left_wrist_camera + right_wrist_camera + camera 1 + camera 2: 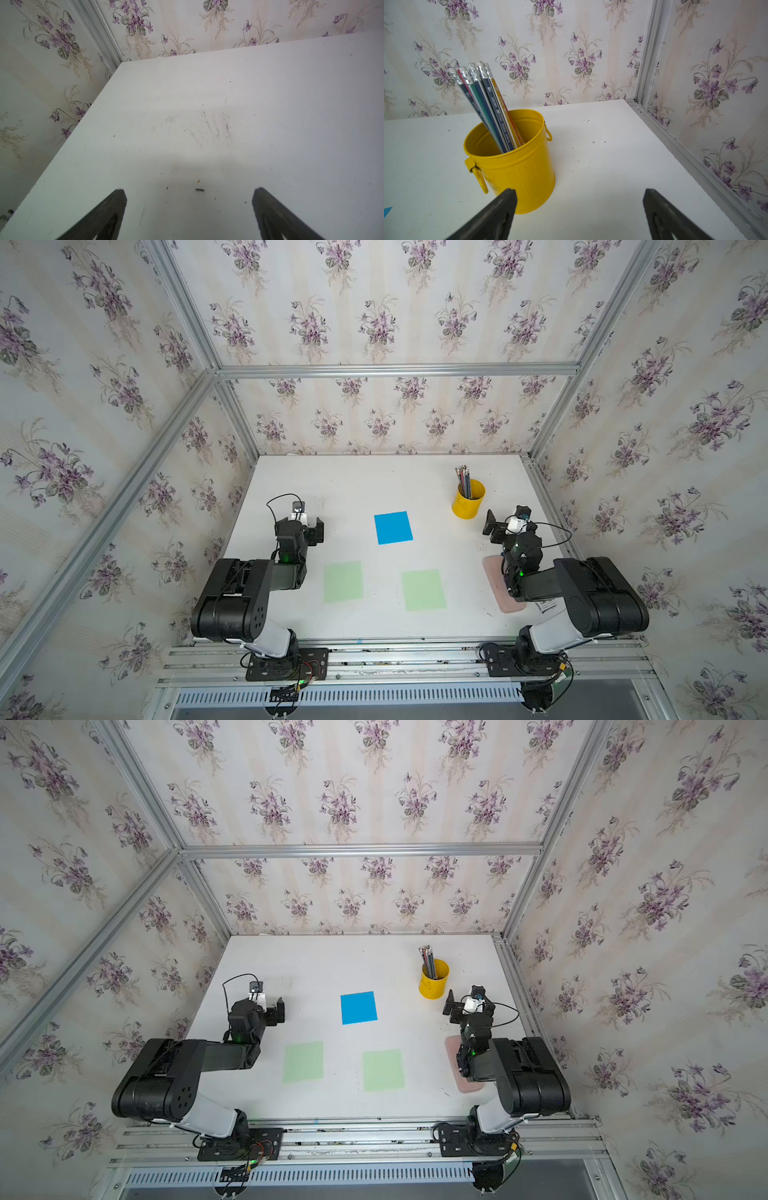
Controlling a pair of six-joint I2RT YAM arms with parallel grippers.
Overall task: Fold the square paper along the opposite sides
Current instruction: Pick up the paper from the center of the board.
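Blue paper lay flat on the counter, between my two pincers, apart from both. My left pincer stood released over bare counter; my right pincer released too, just beside the yellow bucket.

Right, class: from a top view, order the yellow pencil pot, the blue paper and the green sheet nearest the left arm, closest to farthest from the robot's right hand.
1. Yellow pencil pot, right beside the right hand, toward the back wall.
2. Blue paper, mid-table, between the arms.
3. Green sheet, far across, by the left arm.
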